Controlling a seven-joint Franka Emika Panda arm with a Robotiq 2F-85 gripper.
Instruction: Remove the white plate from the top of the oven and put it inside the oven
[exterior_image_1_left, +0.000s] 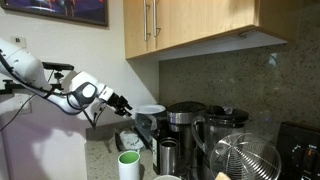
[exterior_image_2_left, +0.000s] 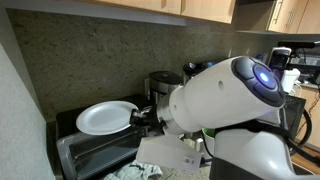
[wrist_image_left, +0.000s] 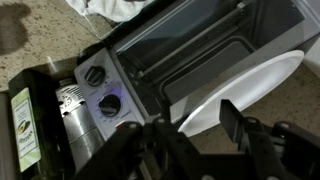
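Observation:
The white plate (exterior_image_2_left: 103, 118) lies flat on top of the oven (exterior_image_2_left: 92, 153), a dark grey and silver box against the wall. It also shows in an exterior view (exterior_image_1_left: 150, 109) and in the wrist view (wrist_image_left: 255, 90). My gripper (exterior_image_2_left: 141, 115) is at the plate's near rim, level with the oven top. In the wrist view my gripper (wrist_image_left: 197, 113) is open, with one finger on each side of the plate's edge and a gap left. The oven's knobs and its glass door (wrist_image_left: 200, 45) show there; the door looks closed.
A black-and-steel coffee maker (exterior_image_1_left: 185, 122) stands right beside the oven. A green-and-white cup (exterior_image_1_left: 129, 164) and a round wire-mesh thing (exterior_image_1_left: 246, 160) are in front. Wall cabinets (exterior_image_1_left: 190, 25) hang overhead. A crumpled cloth (exterior_image_2_left: 135, 170) lies before the oven.

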